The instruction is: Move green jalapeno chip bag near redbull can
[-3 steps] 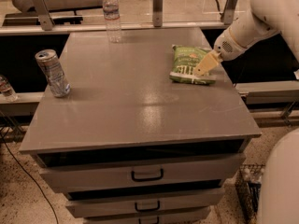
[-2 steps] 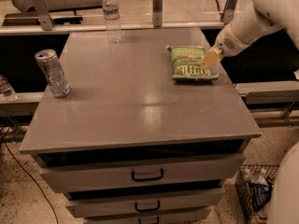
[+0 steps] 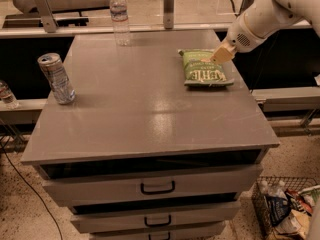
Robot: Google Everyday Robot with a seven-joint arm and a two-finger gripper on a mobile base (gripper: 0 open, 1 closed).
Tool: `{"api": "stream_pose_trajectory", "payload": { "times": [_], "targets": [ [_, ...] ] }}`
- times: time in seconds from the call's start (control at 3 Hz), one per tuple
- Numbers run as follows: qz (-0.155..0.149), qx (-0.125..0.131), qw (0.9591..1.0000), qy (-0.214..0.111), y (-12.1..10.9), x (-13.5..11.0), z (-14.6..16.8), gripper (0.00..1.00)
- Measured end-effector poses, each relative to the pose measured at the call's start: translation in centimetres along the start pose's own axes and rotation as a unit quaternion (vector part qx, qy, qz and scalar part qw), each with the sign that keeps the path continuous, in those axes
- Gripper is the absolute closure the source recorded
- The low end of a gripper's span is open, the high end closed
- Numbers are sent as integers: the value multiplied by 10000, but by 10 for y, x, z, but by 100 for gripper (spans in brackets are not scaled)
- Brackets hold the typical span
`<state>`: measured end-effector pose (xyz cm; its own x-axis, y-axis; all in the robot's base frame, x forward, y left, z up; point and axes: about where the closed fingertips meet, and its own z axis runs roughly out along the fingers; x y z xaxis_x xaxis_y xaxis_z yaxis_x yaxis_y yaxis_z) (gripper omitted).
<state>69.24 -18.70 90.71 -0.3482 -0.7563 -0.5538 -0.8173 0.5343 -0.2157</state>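
Observation:
The green jalapeno chip bag (image 3: 203, 69) lies flat on the grey cabinet top (image 3: 145, 104), at its right far side, white "Kettle" lettering up. The redbull can (image 3: 56, 78) stands upright at the left edge of the top, far from the bag. My gripper (image 3: 222, 53) hangs from the white arm coming in from the upper right. Its tan tip is at the bag's upper right corner, just above or touching it.
A clear water bottle (image 3: 119, 17) stands at the top's far edge. A second bottle (image 3: 6, 95) sits on a ledge at far left. A wire basket (image 3: 287, 209) of snack packets stands on the floor at lower right. Drawers (image 3: 157, 188) face front.
The bag has shifted left and turned to lie flat and square on the top. My gripper has moved up and back toward the bag's upper right corner.

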Motion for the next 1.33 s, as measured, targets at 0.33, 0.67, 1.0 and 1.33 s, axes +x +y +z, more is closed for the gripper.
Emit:
{"api": "stream_pose_trajectory", "payload": {
  "times": [0.33,0.67,1.0,1.33],
  "targets": [
    [2,-20,10000,6,1,0,3,66],
    [208,-15,9996,-182,1,1,3,42],
    [469,15,9984,-306,0,1,3,19],
    [740,-53,9968,-291,-1,3,10,0]
  ]
}}
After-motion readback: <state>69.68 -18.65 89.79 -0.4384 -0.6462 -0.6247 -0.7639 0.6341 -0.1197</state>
